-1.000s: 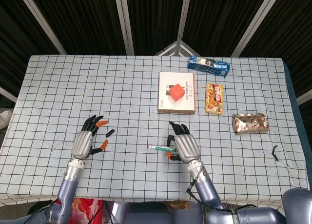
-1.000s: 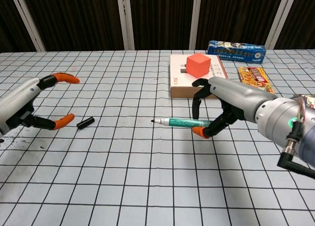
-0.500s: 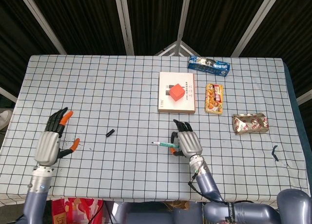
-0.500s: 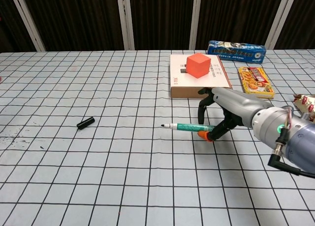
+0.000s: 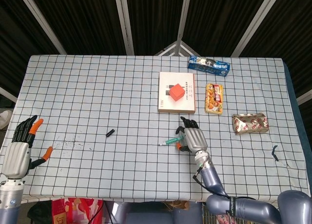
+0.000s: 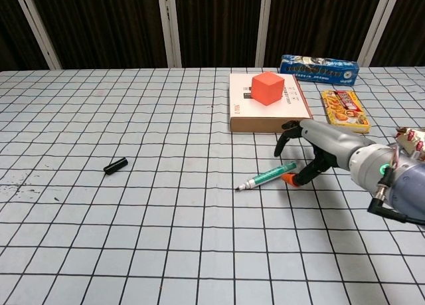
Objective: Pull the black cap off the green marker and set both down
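The black cap point(image 5: 110, 133) point(image 6: 115, 165) lies alone on the checked cloth, left of centre. The uncapped green marker point(image 5: 170, 142) point(image 6: 269, 175) lies flat on the cloth at a slant, tip pointing left. My right hand point(image 5: 192, 138) point(image 6: 312, 152) arches over the marker's back end with its fingers spread. Its orange thumb tip sits right beside the barrel, and nothing is gripped. My left hand point(image 5: 19, 148) hovers at the table's near left corner, fingers apart and empty. It shows only in the head view.
A white box point(image 5: 177, 92) point(image 6: 265, 112) with a red cube point(image 5: 176, 91) point(image 6: 267, 88) on it stands just behind the right hand. A blue packet point(image 5: 208, 65), a yellow snack bar point(image 5: 214, 98) and a crumpled wrapper point(image 5: 250, 123) lie at the right.
My left hand pulled back from the cap to the near left corner, out of the chest view. My right hand shifted right, and the marker dropped from its pinch onto the cloth.
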Motion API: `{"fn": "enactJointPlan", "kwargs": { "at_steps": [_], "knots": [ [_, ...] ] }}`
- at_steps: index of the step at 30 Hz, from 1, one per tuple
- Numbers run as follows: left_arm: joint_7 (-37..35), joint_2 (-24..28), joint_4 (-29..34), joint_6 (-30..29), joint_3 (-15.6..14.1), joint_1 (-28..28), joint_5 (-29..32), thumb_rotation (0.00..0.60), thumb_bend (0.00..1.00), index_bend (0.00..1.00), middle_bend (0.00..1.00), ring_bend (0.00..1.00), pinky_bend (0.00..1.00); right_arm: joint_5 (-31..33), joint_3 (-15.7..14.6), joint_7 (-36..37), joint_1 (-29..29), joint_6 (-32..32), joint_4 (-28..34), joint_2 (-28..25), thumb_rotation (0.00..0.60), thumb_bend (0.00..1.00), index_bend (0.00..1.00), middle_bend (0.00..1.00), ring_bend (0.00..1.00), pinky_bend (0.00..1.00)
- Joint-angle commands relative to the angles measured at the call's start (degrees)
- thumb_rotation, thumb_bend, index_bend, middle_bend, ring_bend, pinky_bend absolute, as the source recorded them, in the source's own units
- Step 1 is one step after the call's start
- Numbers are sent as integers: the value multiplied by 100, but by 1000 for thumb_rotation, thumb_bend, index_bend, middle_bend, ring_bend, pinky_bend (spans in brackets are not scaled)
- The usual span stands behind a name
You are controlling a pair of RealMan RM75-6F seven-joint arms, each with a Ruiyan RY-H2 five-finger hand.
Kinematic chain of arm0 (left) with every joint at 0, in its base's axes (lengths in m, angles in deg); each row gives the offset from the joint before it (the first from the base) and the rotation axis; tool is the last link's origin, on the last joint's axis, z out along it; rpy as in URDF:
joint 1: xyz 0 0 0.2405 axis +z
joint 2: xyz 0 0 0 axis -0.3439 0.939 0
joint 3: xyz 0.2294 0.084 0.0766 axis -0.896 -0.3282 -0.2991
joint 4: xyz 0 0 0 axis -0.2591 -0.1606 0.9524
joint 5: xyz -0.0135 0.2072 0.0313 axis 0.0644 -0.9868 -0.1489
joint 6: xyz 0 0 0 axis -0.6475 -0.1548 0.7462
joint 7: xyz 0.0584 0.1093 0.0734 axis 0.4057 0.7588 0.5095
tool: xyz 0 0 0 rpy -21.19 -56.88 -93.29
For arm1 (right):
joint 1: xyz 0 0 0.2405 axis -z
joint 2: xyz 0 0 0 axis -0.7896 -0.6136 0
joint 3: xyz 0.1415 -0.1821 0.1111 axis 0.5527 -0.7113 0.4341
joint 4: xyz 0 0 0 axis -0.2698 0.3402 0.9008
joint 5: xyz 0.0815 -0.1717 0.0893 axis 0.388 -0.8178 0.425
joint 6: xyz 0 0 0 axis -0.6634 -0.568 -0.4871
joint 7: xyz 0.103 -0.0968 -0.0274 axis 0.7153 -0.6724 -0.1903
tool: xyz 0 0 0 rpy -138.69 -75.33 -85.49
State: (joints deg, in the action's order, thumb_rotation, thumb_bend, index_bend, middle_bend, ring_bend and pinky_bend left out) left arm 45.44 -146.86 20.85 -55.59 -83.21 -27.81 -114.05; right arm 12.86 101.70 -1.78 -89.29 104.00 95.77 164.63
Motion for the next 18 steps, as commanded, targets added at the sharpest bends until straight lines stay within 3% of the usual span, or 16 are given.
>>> {"fn": "enactJointPlan", "kwargs": {
  "at_steps": [1, 10, 15, 18],
  "knots": [
    [-25, -20, -48, 37, -5, 4, 3, 600, 437, 102, 0, 0, 0, 238, 83, -227, -5, 12, 236, -149, 600, 299, 163, 60, 54, 43],
    [-61, -93, -169, 54, 23, 21, -17, 600, 437, 106, 0, 0, 0, 385, 193, -519, 77, 334, 1025, -564, 600, 220, 102, 54, 53, 43],
    [-206, -74, -321, -172, 16, 173, -45, 600, 438, 119, 10, 0, 0, -256, 54, -426, 444, 935, 1782, -1218, 600, 220, 127, 55, 54, 43],
    [-295, -36, -477, -275, -51, 318, -12, 600, 438, 119, 15, 0, 0, -914, -270, -329, 818, 1434, 2007, -1654, 600, 220, 189, 55, 58, 43]
  ]
}}
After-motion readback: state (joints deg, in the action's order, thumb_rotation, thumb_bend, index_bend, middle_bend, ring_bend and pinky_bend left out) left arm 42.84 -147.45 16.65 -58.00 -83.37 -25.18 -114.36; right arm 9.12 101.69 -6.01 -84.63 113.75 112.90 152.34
